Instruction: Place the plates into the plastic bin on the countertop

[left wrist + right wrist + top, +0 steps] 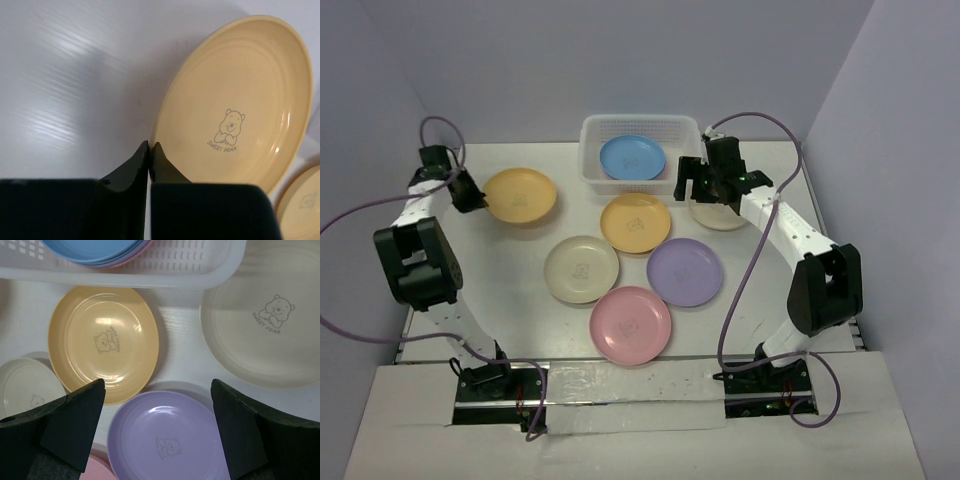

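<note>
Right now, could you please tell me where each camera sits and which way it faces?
Top external: above and behind, looking down on the countertop; left arm and right arm show.
Left wrist: on the left arm, facing a yellow-orange plate; left tool closed on its rim.
Right wrist: on the right arm, looking down at the lavender plate and plastic bin; right tool open.
Shared: top and right wrist both show plastic bin and lavender plate.

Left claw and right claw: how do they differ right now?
The left claw is shut, fingertips together at the rim of the far-left yellow-orange plate; the right claw stands wide open. The left claw is a little above the countertop; the right claw hovers above the lavender plate and the cream plate by the plastic bin, holding nothing. The left pinches that rim. Both have black fingers.
</note>
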You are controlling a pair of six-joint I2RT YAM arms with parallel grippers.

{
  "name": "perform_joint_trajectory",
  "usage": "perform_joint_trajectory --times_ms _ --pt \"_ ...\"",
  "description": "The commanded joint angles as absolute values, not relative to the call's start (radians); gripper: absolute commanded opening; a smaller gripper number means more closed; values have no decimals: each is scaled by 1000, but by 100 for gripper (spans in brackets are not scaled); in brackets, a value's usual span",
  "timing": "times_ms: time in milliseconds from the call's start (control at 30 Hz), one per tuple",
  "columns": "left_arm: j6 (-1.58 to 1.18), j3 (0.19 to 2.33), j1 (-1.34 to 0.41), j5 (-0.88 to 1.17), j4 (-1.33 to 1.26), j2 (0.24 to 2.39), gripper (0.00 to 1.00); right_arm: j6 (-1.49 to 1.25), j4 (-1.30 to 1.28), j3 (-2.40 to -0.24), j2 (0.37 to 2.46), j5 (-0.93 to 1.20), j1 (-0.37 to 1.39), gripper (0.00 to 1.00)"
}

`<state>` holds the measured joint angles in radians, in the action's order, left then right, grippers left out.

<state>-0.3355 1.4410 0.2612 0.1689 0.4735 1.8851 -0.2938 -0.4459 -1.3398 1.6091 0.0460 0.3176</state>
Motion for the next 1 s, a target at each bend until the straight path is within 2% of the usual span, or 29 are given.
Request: perform_joint_trajectory --times_ms 0,167,467,567,967 --pt "-352 1609 299 181 481 1661 0 -332 -370 -1298 1521 43 306 93" --pt "-425 1721 265 207 460 1606 0 -333 -367 -1275 1506 49 298 93" --pt "-476 1858 -53 27 374 1693 0 -353 -361 -1242 1504 47 291 94" --pt "-457 1947 -157 -67 381 1807 0 -363 -359 -1236 1510 47 291 100" --pt "-462 2188 -318 -143 355 2176 0 -410 -330 -1232 1630 76 294 100"
